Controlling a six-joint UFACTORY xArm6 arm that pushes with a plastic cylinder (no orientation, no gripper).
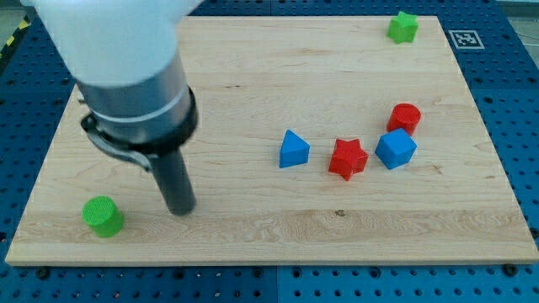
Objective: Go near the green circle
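The green circle (103, 216) is a short green cylinder near the board's bottom left corner. My tip (179, 209) is the lower end of the dark rod and rests on the board just to the right of the green circle, a short gap apart, not touching it. The arm's white and grey body fills the view's top left above the rod.
A blue triangle (293, 150), a red star (348, 158), a blue cube-like block (395, 149) and a red cylinder (404, 117) cluster right of centre. A green star-like block (402, 27) sits at the top right. The wooden board (253, 244) lies on a blue pegboard.
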